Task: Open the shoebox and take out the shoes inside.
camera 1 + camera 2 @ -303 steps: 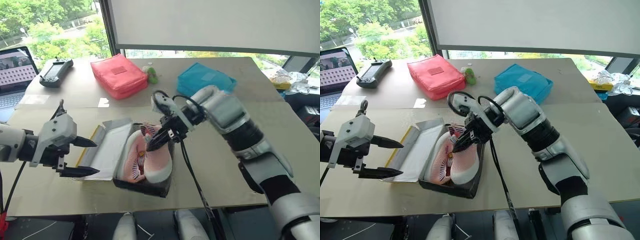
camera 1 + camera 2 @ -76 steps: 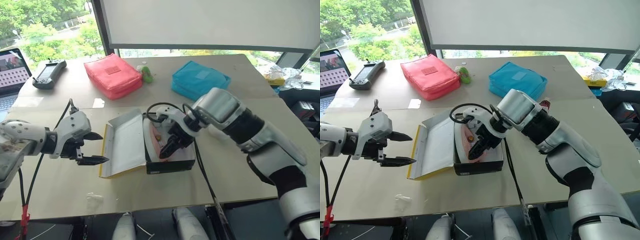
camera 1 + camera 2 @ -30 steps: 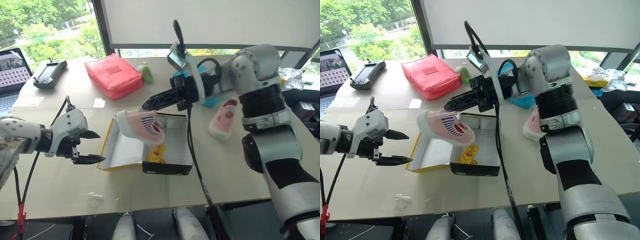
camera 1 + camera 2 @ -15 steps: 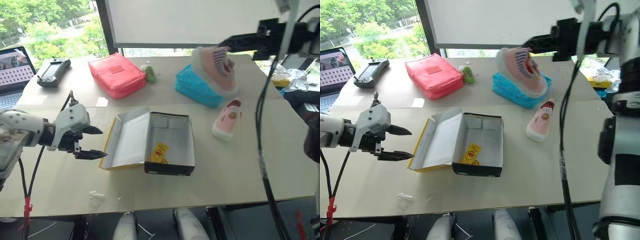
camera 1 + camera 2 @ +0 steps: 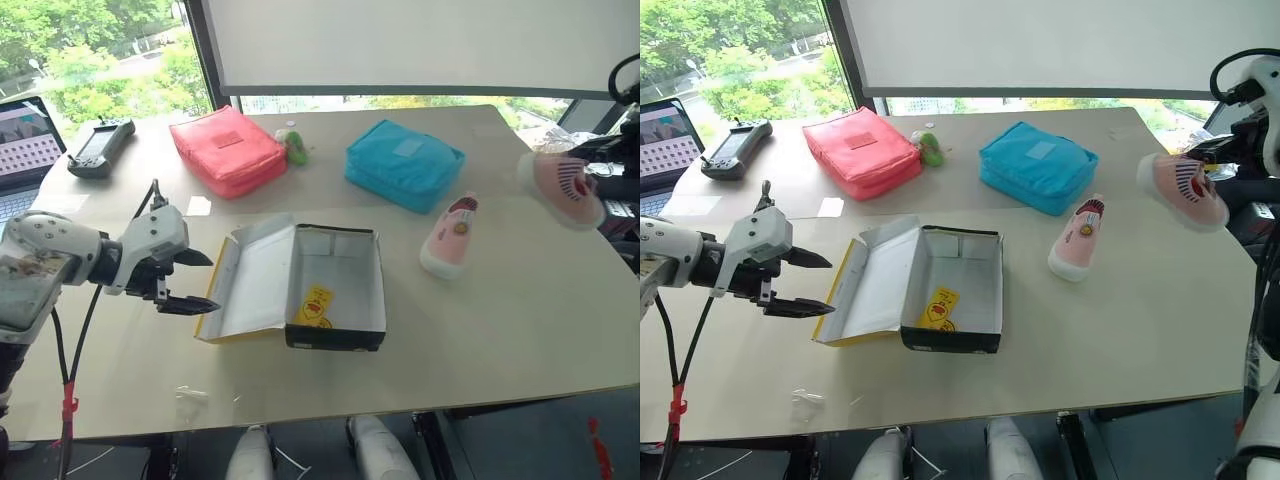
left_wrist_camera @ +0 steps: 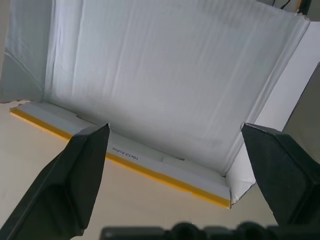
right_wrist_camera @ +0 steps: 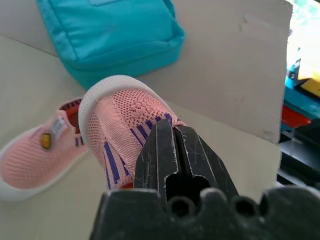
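The shoebox (image 5: 333,336) stands open mid-table, its black sides upright and its white-lined lid (image 5: 258,284) folded flat to the left. Inside it lies just a yellow card (image 5: 315,303). One pink shoe (image 5: 450,236) with a white sole rests on the table to the right of the box. The other shoe (image 5: 1185,190), pink with purple stripes, hangs above the table's far right edge, with my right gripper (image 7: 172,127) shut on its upper. My left gripper (image 5: 207,283) is open, just left of the lid's yellow edge, with nothing between its fingers (image 6: 75,185).
A red pouch (image 5: 228,148), a small green object (image 5: 300,150) and a blue pouch (image 5: 403,163) lie along the back. A handheld controller (image 5: 98,145) and a laptop (image 5: 25,150) sit at the far left. A small clear scrap (image 5: 190,395) lies near the front edge.
My right gripper has swung the striped shoe from above the blue pouch out to the table's far right edge and lower. The left gripper has stayed beside the lid.
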